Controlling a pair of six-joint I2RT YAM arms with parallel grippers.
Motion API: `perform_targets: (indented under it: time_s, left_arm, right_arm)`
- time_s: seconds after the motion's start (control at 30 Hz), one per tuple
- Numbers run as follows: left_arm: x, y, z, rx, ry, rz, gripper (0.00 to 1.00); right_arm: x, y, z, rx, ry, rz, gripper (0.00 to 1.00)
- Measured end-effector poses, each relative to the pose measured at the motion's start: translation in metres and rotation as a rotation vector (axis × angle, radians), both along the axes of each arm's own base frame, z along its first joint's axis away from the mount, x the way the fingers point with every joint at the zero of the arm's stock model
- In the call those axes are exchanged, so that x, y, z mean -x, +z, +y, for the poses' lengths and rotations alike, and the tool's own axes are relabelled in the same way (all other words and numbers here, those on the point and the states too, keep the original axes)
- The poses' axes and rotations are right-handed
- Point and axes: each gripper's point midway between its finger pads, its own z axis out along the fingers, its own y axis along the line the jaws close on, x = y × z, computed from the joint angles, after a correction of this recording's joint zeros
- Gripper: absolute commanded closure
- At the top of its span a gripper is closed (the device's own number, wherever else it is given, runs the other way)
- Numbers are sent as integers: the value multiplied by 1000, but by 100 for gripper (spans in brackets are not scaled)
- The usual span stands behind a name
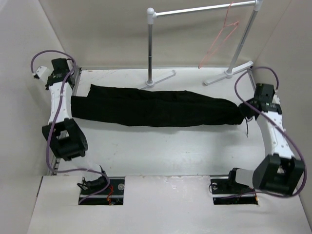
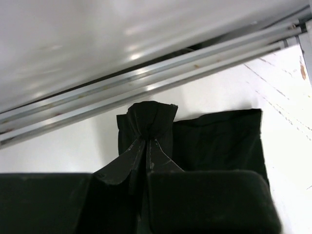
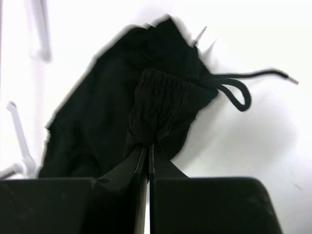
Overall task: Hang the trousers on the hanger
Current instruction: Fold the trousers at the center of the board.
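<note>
Trousers [image 1: 156, 109] lie stretched flat across the middle of the table [image 1: 161, 151]. The left gripper [image 2: 146, 144] pinches the left end tight. The right gripper [image 3: 147, 148] pinches the waistband end tight. The hanger [image 1: 220, 43] hangs on the rail [image 1: 195, 10], upper right.

Plain black trousers [image 1: 156, 108], pink-red hanger [image 1: 220, 43], white/silver rail [image 1: 204, 9]
</note>
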Motion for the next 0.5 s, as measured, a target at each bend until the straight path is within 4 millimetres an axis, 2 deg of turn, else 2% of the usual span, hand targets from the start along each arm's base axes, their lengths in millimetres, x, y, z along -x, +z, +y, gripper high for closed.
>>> perform_targets:
  time_s: [0.13,0.3,0.43,0.5]
  left_arm:
    - [-50,-20,-7,4,-61,43,99]
    - [-109,-49,-13,1,-120,75,98]
    - [-142,-79,-14,3,-143,103,97]
    - [-157,-90,-13,5,-152,103,94]
  right_arm:
    - [-56,5,-9,0,20,9,91]
    - [-125,-12,-17,3,51,49,91]
    - [-161,-34,-21,-4,62,82,89]
    - [-175,-41,-22,-8,63,89,85]
